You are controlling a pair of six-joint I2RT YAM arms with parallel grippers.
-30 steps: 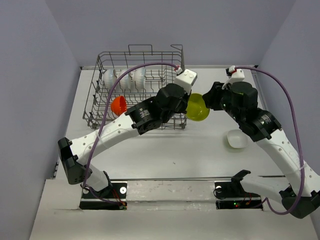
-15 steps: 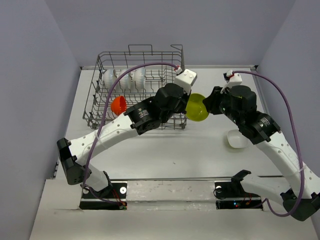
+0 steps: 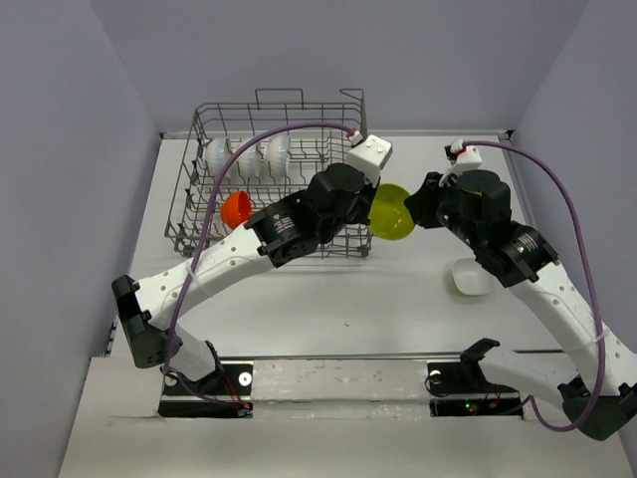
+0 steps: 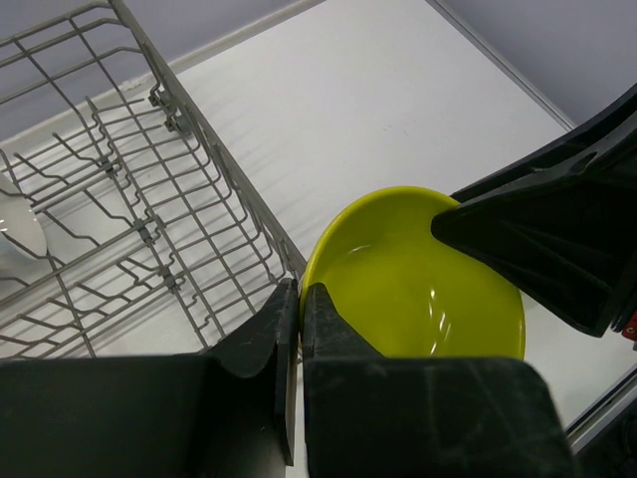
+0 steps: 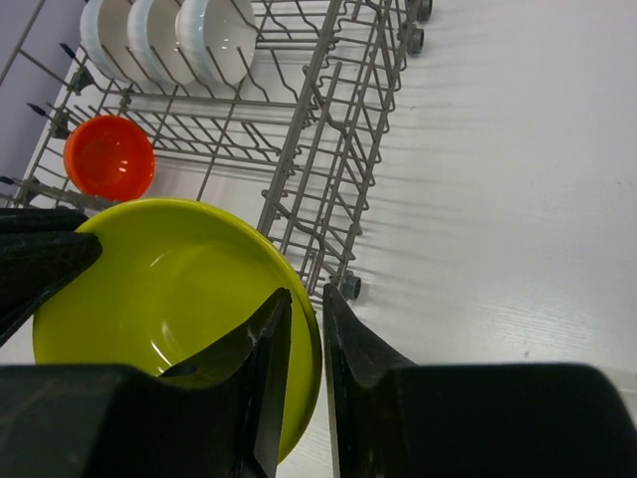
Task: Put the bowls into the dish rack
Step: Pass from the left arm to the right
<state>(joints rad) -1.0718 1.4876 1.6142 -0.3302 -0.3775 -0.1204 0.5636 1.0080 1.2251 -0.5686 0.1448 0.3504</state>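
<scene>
the bowl (image 3: 392, 211) hangs in the air between the two hands, so one hand can pass it to the other. the left gripper (image 4: 300, 299) pinches the near rim tight, and the rack (image 3: 195, 169) is right beside it. the right gripper (image 5: 307, 299) has a finger on each side of the rim, close in, but i cannot tell if it pinches yet. a second ago the right gripper was a bit further back and wider. the bowl has barely moved.

One dish rack (image 3: 187, 189). Four white bowls (image 3: 249, 159), one orange bowl (image 3: 236, 209) and one yellow-green bowl (image 3: 393, 211).
</scene>
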